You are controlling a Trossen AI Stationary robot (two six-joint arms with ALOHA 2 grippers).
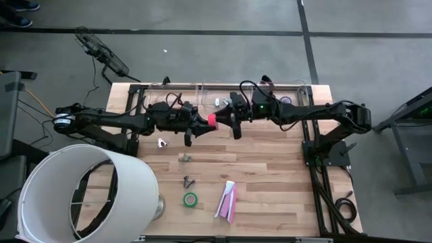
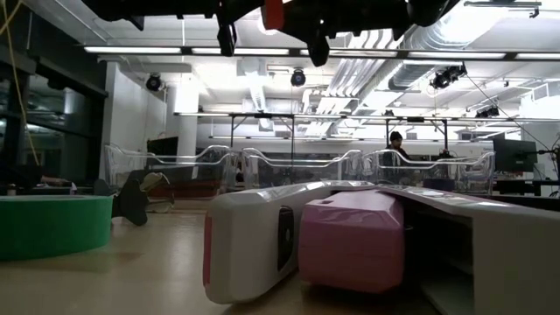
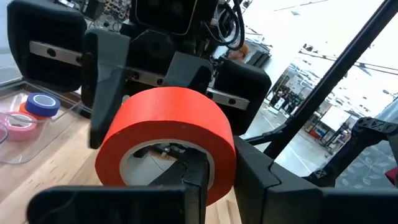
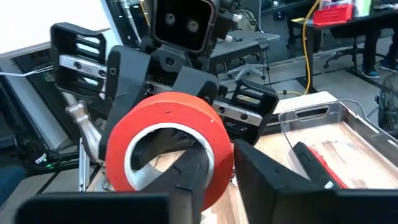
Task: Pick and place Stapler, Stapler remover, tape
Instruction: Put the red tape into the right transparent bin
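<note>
Table (image 1: 270, 202): wooden, far-centre handover in mid-air.
Left gripper (image 1: 202, 125): clamped on red tape (image 1: 213, 121).
Right gripper (image 1: 226, 119): closing on tape too.
Risk: early left release could drop it.

The tape roll (image 1: 213, 120) at the frame's centre is red-orange with a white core. Lower centre lie a green tape roll (image 1: 190, 199) and a pink-and-white stapler (image 1: 227, 200) on the pale striped wooden table (image 1: 270, 182). Lower left stands a white lampshade (image 1: 128, 175).
</note>
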